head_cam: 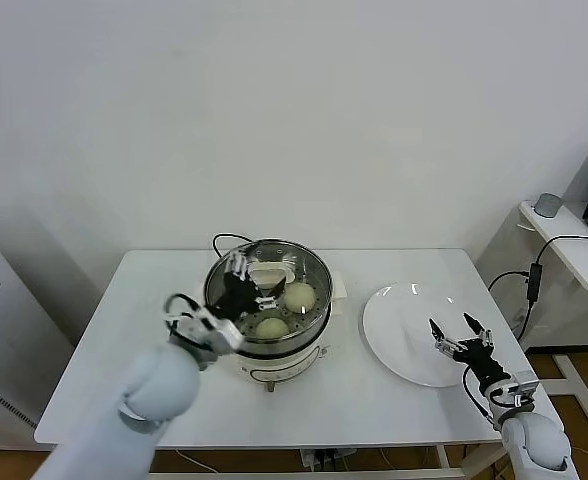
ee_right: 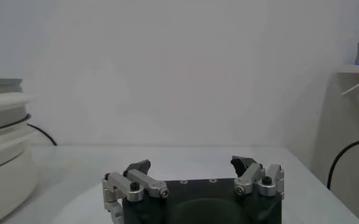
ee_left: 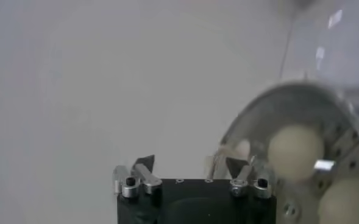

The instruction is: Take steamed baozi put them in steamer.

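Two baozi [head_cam: 285, 311] lie visibly in the steamer [head_cam: 314, 320] under the wide-open left gripper [head_cam: 238, 283] (right gripper [head_cam: 461, 336] open over the bare plate [head_cam: 394, 310]), so retreating seems next.

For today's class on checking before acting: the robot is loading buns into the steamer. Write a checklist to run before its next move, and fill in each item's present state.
1. Left hand open, holding nothing: ok, its fingers are spread over the steamer.
2. Buns inside the steamer: ok, two baozi show on the tray; others cannot tell.
3. Glass lid seated squarely on the steamer: cannot tell.
4. Plate cleared of buns: ok, none visible on it.
5. Right hand open and free: ok, above the plate's near edge.
6. Steamer upright on the table: ok.
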Tool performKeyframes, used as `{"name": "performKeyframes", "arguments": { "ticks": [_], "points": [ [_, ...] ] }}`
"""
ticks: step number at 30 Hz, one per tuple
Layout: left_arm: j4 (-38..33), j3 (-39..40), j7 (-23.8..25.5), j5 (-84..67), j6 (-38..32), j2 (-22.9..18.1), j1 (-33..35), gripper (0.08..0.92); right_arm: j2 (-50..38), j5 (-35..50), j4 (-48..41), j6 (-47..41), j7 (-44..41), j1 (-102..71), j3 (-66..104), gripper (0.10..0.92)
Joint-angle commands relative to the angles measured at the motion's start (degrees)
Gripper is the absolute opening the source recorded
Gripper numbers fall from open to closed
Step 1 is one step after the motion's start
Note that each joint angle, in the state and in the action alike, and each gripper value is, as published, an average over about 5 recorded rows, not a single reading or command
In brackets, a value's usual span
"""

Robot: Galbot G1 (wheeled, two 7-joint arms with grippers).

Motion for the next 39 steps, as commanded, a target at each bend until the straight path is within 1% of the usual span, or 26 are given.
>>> {"name": "performKeyframes", "arguments": {
  "ticks": [1, 4, 10, 13, 18, 26, 39],
  "points": [
    [-2.5, -24.8, -8.9, -60.1, -1.4, -2.6, 2.7, 0.822, -0.5, 2.5, 3.0, -1.9, 2.1, -0.6, -0.4, 0.823],
    [0.2, -28.6, -12.6, -62.9, -0.6, -2.3, 4.6, 0.822, -0.5, 3.5, 4.6, -2.4, 3.4, -1.5, -0.3, 0.823],
    [8.0, -31.1, -14.6, -60.3, -2.6, 0.3, 9.3, 0.823, -0.1, 4.0, 6.6, -2.6, 4.6, -2.6, 0.0, 0.823],
    [11.7, -31.1, -15.0, -57.6, -3.9, 1.1, 11.0, 0.823, 0.1, 4.1, 6.7, -2.8, 5.3, -2.5, 0.0, 0.823],
    [16.1, -30.9, -14.0, -53.6, -5.7, 1.4, 12.3, 0.823, 0.4, 3.8, 6.7, -3.0, 5.5, -2.6, 0.0, 0.823],
    [19.1, -30.2, -13.7, -50.7, -6.7, 0.9, 12.9, 0.823, 1.3, 1.7, 6.9, -3.4, 5.8, -2.7, 0.7, 0.823],
    [20.7, -30.0, -13.2, -50.3, -6.8, 0.0, 13.7, 0.823, 1.2, 2.0, 6.5, -4.5, 6.7, -2.6, 0.8, 0.823]
  ]
}}
